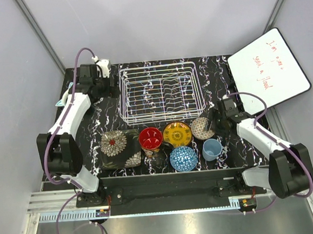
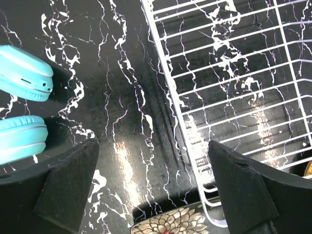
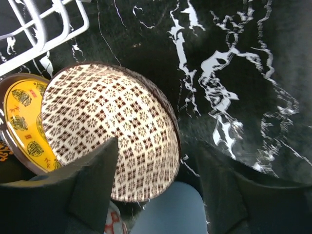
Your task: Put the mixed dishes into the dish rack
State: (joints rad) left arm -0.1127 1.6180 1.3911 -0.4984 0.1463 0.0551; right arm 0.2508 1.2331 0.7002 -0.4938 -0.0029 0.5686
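Currently | left gripper is held open beside the dish rack, far-left corner | right gripper is spread open astride the rim of the brown-mesh bowl, toward the right edge

Black, white-veined worktop. Whiteboard with red writing at 2 o'clock, overhanging worktop corner. Teal headphones at 10 o'clock, earcups side by side.

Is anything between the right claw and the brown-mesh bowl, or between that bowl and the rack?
Nothing visible. The open right claw has the bowl's rim between its fingers, and the rack's near corner lies just beyond, with only bare table between.
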